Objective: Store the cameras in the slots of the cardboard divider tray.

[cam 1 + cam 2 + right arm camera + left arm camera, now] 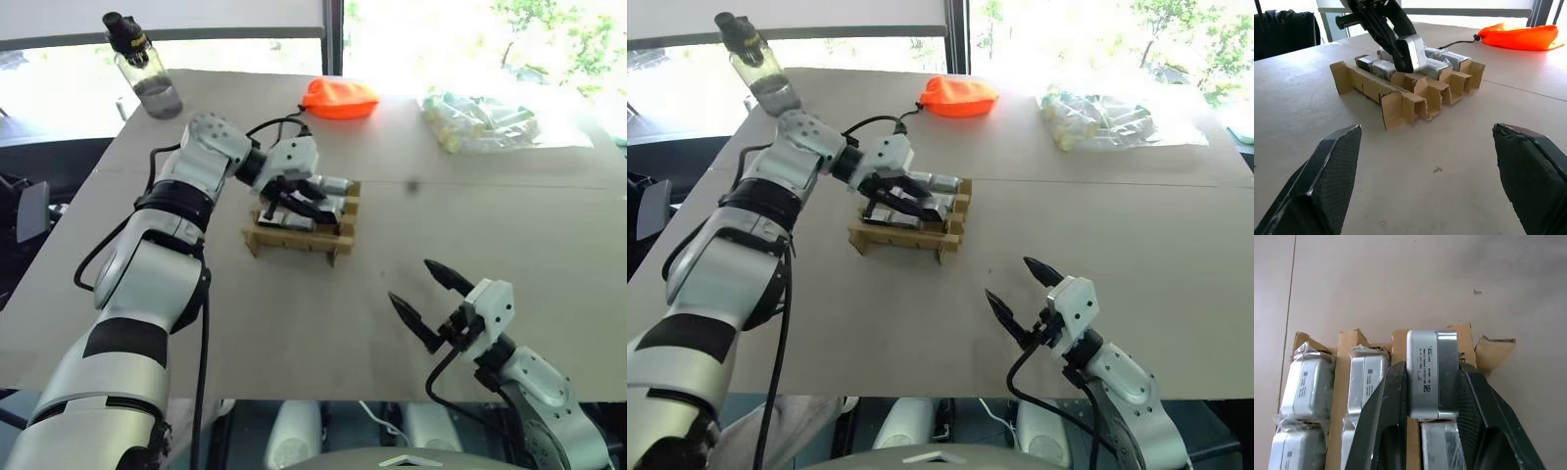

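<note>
Overhead, left claw [1432, 382] pinches camera [1431, 374] above tray [1400, 105].

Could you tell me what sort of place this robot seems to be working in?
Probably an office or lab test bench by a window: a large tan board tabletop under bright daylight, a low tan cardboard divider tray of small silver-grey cameras, and a dark office chair at the side.

1. An orange drawstring pouch [339, 98] lies on the table [294, 323], beyond the left pincer
2. A clear bottle with a black cap [143, 69] stands far to that pincer's left
3. A clear plastic bag of pale tubes [480, 121] lies well beyond the right pincer
</note>
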Available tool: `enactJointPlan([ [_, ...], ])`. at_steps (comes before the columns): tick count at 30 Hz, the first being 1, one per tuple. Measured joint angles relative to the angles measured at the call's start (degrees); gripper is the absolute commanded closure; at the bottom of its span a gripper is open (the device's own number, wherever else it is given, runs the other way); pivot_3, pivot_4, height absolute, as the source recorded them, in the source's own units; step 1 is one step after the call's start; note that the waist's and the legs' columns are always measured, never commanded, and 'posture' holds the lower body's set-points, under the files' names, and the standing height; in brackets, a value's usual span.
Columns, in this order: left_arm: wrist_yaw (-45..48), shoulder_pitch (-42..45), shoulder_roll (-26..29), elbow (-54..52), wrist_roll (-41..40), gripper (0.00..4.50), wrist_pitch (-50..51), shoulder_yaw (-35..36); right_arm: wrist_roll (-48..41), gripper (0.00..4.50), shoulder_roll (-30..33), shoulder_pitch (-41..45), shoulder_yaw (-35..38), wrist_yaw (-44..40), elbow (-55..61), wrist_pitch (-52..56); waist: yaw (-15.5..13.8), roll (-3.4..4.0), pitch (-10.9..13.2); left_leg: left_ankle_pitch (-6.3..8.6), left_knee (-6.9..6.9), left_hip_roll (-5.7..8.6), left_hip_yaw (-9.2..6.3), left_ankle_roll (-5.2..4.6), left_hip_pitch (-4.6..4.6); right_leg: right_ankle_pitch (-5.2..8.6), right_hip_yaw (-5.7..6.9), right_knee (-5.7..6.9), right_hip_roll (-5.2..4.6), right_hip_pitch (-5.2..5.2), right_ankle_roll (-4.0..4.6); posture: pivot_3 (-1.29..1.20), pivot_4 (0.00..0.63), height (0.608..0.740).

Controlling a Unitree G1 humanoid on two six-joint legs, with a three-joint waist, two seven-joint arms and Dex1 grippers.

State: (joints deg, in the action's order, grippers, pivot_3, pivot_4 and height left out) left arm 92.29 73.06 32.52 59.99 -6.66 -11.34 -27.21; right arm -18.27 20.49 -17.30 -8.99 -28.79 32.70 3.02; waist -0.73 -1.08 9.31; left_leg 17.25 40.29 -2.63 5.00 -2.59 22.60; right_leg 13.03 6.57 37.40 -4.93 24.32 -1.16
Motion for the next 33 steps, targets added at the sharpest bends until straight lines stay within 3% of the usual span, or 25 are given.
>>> enactJointPlan([
  [13,0.0,0.8,-0.6,1.0,0.4,3.73,-1.1,-2.6,0.4,0.24,2.3,-1.1,0.0,-3.5,-0.2,-1.4,0.0,0.00,0.0,0.00,0.01,0.01,-0.02,0.00,0.01,0.00,0.01,0.00,-0.01,0.00,0.00,0.00,0.150,0.726],
  [23,-0.1,0.8,-2.5,3.1,8.0,3.73,-1.4,-1.8,0.8,0.24,1.9,-0.6,0.0,-3.3,-0.2,-1.4,0.1,-0.01,0.0,0.00,0.01,0.00,-0.02,0.00,0.00,0.00,0.02,0.01,0.01,0.00,0.00,0.00,0.150,0.726],
  [30,-1.3,0.8,-4.3,4.0,9.8,0.57,-0.7,2.2,0.6,0.24,1.2,-0.5,-0.1,-3.2,-0.2,-1.3,-0.1,-0.02,0.0,0.00,0.02,0.01,-0.04,0.00,0.02,-0.01,0.04,0.01,-0.01,-0.01,0.00,0.00,0.150,0.726],
  [32,-1.2,0.8,-4.4,3.9,9.8,0.03,-0.9,3.5,0.6,0.24,1.1,-0.6,-0.1,-3.2,-0.2,-1.2,-0.1,-0.03,0.0,0.00,0.05,0.02,-0.05,0.00,0.02,-0.01,0.05,0.03,-0.02,-0.03,0.00,0.00,0.150,0.726],
  [33,-1.2,0.8,-4.2,3.4,9.7,0.03,-1.3,4.7,0.5,0.24,1.1,-0.8,0.0,-3.2,-0.2,-1.2,-0.1,-0.03,0.0,0.00,0.07,0.02,-0.06,0.00,0.02,-0.01,0.05,0.05,-0.02,-0.03,0.00,0.00,0.150,0.726],
])
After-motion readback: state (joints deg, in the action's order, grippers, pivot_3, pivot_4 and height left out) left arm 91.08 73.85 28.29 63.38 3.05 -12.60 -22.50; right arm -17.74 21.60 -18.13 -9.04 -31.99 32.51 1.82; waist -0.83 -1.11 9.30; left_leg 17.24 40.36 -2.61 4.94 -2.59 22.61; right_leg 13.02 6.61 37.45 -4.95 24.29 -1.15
